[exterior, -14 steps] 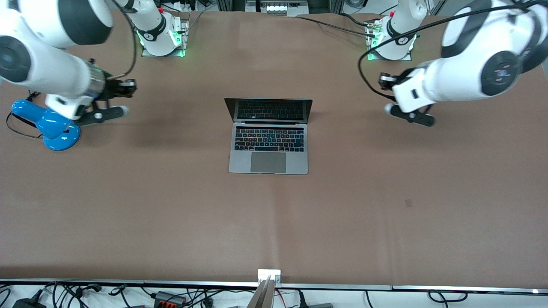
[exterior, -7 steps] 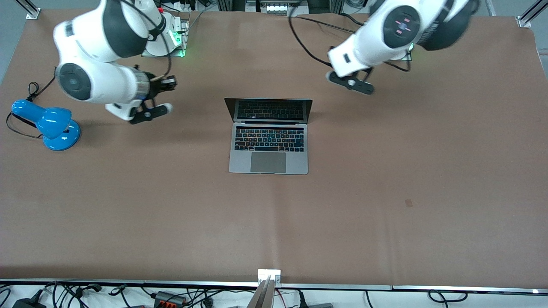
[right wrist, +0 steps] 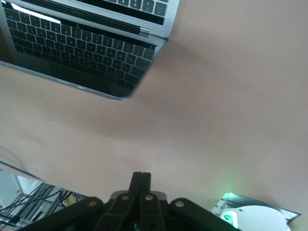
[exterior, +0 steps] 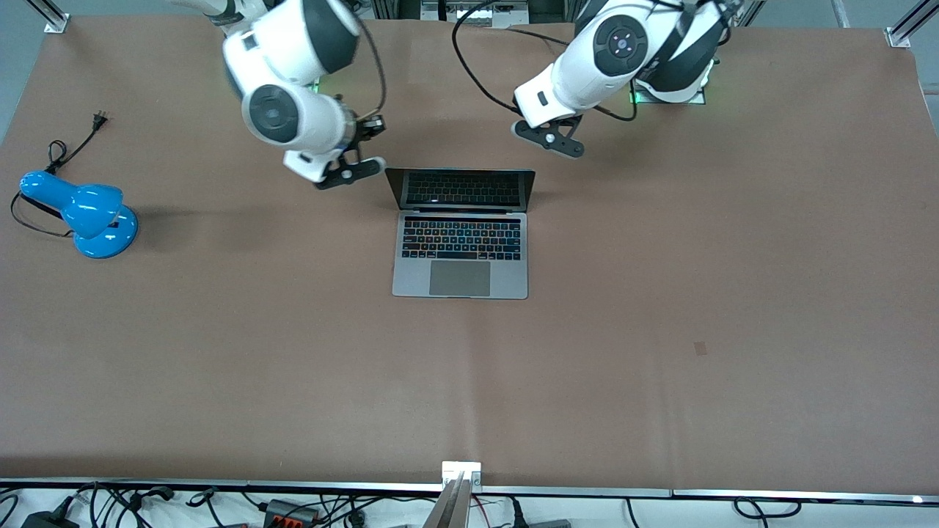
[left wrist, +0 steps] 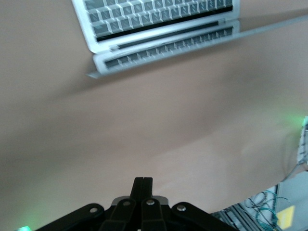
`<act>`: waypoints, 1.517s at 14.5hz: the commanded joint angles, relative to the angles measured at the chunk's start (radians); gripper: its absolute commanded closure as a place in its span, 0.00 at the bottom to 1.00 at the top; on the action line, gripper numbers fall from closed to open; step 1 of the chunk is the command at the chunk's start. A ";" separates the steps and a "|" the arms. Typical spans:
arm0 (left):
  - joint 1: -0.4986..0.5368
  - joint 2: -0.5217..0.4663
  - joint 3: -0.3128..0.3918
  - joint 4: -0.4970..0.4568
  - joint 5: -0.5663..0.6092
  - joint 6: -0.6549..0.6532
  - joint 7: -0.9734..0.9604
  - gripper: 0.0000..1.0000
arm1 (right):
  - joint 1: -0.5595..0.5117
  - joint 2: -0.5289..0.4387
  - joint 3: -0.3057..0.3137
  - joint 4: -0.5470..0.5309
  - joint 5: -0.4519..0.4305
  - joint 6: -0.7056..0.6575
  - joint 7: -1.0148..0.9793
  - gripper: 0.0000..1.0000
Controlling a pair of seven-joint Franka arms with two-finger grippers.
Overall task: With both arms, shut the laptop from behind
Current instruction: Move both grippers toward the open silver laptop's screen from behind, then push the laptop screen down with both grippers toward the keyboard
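The silver-grey laptop (exterior: 461,249) lies open in the middle of the table, its dark screen (exterior: 461,188) upright and facing the front camera. My right gripper (exterior: 346,173) is shut and empty, over the table beside the screen's corner at the right arm's end. My left gripper (exterior: 550,139) is shut and empty, over the table between the screen's other corner and the left arm's base. The laptop also shows in the left wrist view (left wrist: 163,29), apart from the shut left gripper (left wrist: 143,185). It shows too in the right wrist view (right wrist: 82,43), apart from the shut right gripper (right wrist: 141,180).
A blue desk lamp (exterior: 81,213) with a black cord stands at the right arm's end of the table. The green-lit arm bases (exterior: 282,70) (exterior: 671,81) stand farthest from the front camera. Cables lie below the table's front edge (exterior: 462,484).
Both arms have swung inward from the table's ends toward the laptop's screen. The right gripper has left the lamp. The laptop has not moved.
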 commanded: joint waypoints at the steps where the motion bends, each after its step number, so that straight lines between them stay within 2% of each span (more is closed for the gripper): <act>1: 0.014 -0.035 -0.052 -0.079 -0.040 0.108 -0.006 0.99 | 0.014 0.033 -0.012 -0.003 0.019 0.061 0.023 1.00; 3: 0.009 -0.018 -0.055 -0.122 -0.040 0.228 0.007 0.99 | 0.014 0.053 -0.012 0.009 0.034 0.101 0.023 1.00; 5: 0.008 0.014 -0.055 -0.124 -0.038 0.302 0.011 0.99 | 0.014 0.084 -0.012 0.031 0.076 0.115 0.023 1.00; 9: 0.009 0.112 -0.081 -0.124 -0.038 0.477 0.017 0.99 | 0.025 0.118 -0.012 0.060 0.088 0.138 0.024 1.00; 17: 0.034 0.193 -0.072 -0.119 -0.035 0.633 0.146 0.99 | 0.026 0.222 -0.013 0.212 0.099 0.149 0.044 1.00; 22: 0.057 0.293 -0.071 -0.107 -0.032 0.774 0.231 0.99 | 0.015 0.342 -0.021 0.345 0.087 0.149 0.052 1.00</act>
